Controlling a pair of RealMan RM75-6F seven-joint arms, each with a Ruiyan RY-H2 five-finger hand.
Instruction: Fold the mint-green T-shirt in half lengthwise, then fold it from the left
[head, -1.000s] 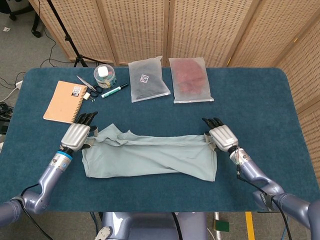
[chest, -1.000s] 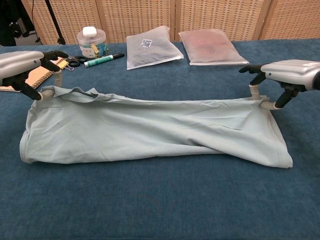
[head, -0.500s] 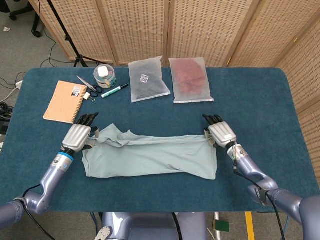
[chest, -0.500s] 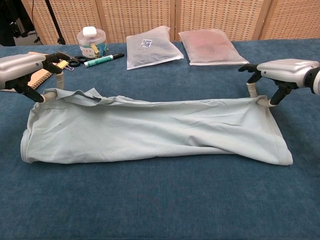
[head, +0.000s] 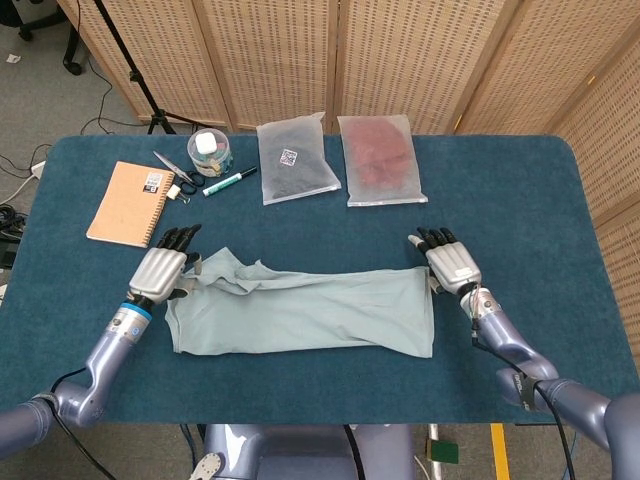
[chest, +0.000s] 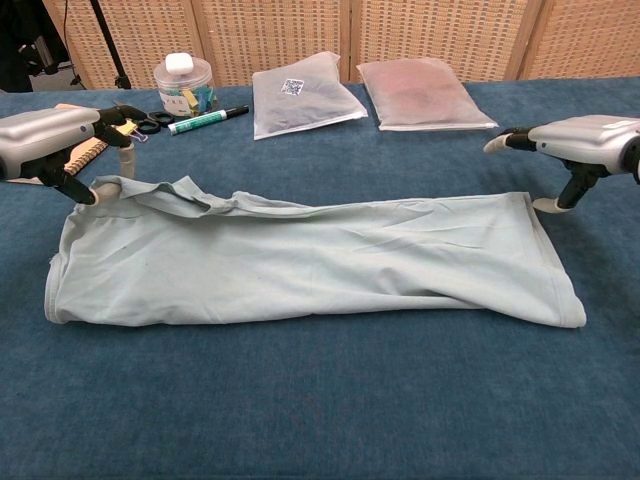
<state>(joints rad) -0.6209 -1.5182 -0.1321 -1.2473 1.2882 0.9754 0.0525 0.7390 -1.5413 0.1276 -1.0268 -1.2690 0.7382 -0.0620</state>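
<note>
The mint-green T-shirt (head: 300, 310) (chest: 300, 260) lies folded lengthwise as a long flat band across the blue table's (head: 520, 190) front middle. My left hand (head: 158, 272) (chest: 45, 135) sits at the band's far left corner. It still pinches the bunched edge there between thumb and a finger. My right hand (head: 452, 265) (chest: 585, 140) hovers just off the band's far right corner. Its fingers are spread, nothing is in them, and the cloth lies flat beside its thumb.
At the back left lie an orange notebook (head: 127, 203), scissors (head: 172, 170), a clear jar (head: 210, 152) (chest: 184, 82) and a green marker (head: 230, 181) (chest: 208, 120). Two bagged garments, a dark one (head: 295, 158) (chest: 300, 100) and a red one (head: 380, 160) (chest: 422, 92), lie behind the shirt.
My right hand has let go of the shirt's right corner and drawn slightly outward. The far edge has sunk to the table and the band lies flatter. My left hand has lowered a little.
</note>
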